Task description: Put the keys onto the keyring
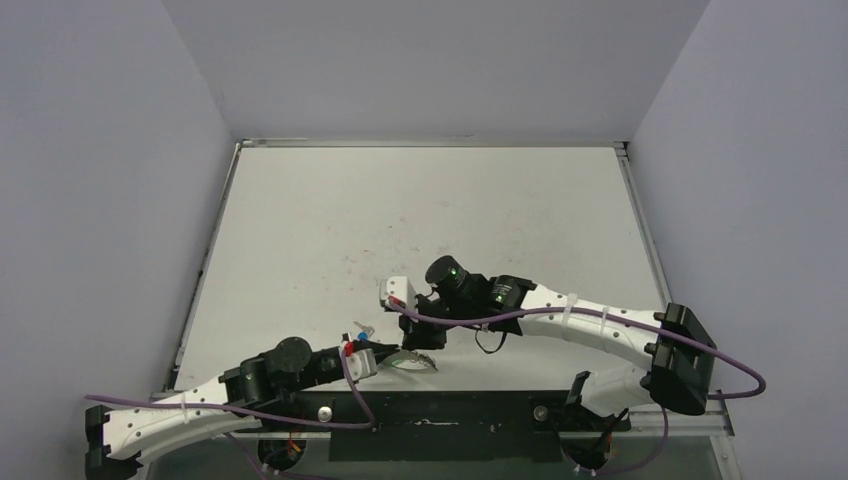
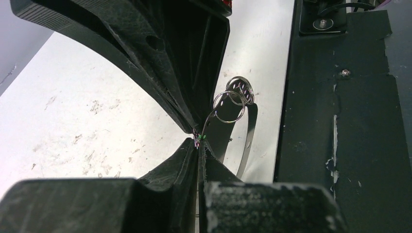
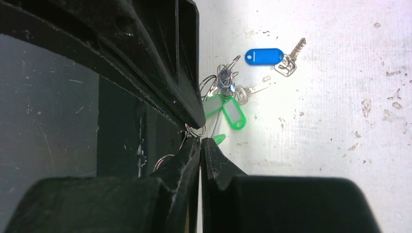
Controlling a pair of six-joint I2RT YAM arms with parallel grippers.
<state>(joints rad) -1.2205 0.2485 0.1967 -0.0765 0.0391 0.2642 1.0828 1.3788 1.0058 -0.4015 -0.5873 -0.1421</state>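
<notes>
The keyring (image 1: 412, 362) lies near the table's front edge, between both grippers. My left gripper (image 1: 392, 356) is shut, and in the left wrist view (image 2: 199, 139) it pinches the hoop's thin wire. Small rings (image 2: 234, 96) dangle beyond it on the curved hoop (image 2: 251, 127). My right gripper (image 1: 418, 346) is shut tip to tip against the left one, and in the right wrist view (image 3: 200, 139) it is on the wire beside a small ring (image 3: 194, 130). Two green keys (image 3: 232, 115) cluster just past the tips. The blue key (image 3: 265, 56) lies farther off on the table.
The black mounting plate (image 2: 340, 136) runs along the table's front edge right beside the grippers. The right gripper's finger (image 2: 170, 58) fills the upper left wrist view. The left gripper's finger (image 3: 145, 48) fills the upper right wrist view.
</notes>
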